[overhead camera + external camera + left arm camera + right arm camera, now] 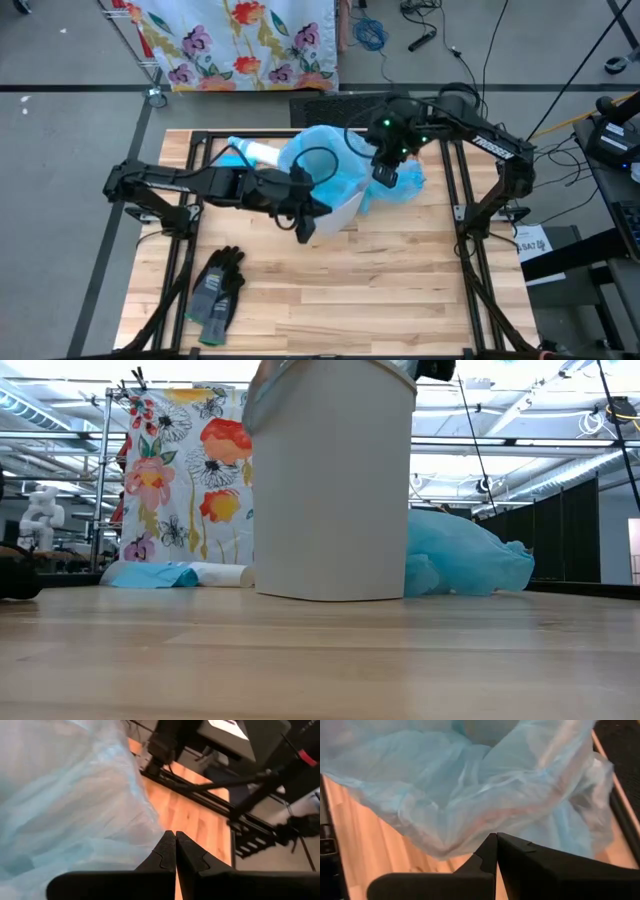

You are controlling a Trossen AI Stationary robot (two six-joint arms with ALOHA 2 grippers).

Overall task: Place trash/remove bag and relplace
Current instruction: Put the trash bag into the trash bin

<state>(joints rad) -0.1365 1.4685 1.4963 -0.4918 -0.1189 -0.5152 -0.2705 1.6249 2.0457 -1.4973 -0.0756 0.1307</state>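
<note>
The white bin [330, 480] stands just beside both grippers, draped in a blue bag [330, 165] that spills toward the right gripper [496, 837]. Both it and the left gripper [175, 836] are closed, holding nothing. No trash is visible; bagging looks unfinished.

Bin [330, 480] top being cut off by the low view's upper edge; blue bag [320, 165] covering its mouth, hiding any contents.

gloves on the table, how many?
2: a dark grey pair of gloves lying overlapped near the table's front-left corner, apart from the white bin. More may be hidden behind bin or bag.
</note>
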